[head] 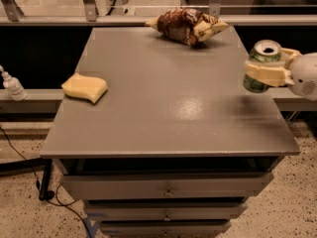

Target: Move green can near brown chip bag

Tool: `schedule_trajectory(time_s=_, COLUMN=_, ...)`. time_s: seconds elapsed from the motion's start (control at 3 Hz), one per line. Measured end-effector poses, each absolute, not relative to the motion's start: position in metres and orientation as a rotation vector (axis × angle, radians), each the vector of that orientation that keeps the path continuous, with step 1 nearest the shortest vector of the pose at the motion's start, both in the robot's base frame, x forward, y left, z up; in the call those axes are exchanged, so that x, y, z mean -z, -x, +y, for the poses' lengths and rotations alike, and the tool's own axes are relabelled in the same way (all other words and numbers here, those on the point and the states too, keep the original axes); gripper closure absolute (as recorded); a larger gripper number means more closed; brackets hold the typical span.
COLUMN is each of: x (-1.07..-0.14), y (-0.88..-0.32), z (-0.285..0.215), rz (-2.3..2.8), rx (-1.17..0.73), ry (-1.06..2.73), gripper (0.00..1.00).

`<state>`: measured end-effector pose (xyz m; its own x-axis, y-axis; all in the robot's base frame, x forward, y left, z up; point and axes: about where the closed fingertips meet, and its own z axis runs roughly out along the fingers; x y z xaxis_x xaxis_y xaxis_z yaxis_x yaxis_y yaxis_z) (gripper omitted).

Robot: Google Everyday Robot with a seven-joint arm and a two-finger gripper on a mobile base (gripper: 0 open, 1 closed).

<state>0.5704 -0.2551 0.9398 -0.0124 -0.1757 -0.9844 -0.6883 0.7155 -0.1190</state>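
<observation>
- Fingers (261, 74) of gripper (266, 68) clamped around green can (267, 51), well apart from brown chip bag (184, 26).
- Step judged: carry. Next: set down just beside brown chip bag.

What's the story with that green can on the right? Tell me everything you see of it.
The green can is a small, light-green metal drink can with a silver top. It is upright, clamped round its middle by the cream gripper, at the right edge of the grey table and seemingly lifted just clear of it. Nothing else touches it.
</observation>
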Motion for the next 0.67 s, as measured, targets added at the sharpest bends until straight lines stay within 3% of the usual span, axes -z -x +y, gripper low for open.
schedule_trajectory(time_s=0.67, x=-0.962, y=-0.695, z=-0.257, rz=1.478, rx=-0.436, ry=0.612, gripper=1.00)
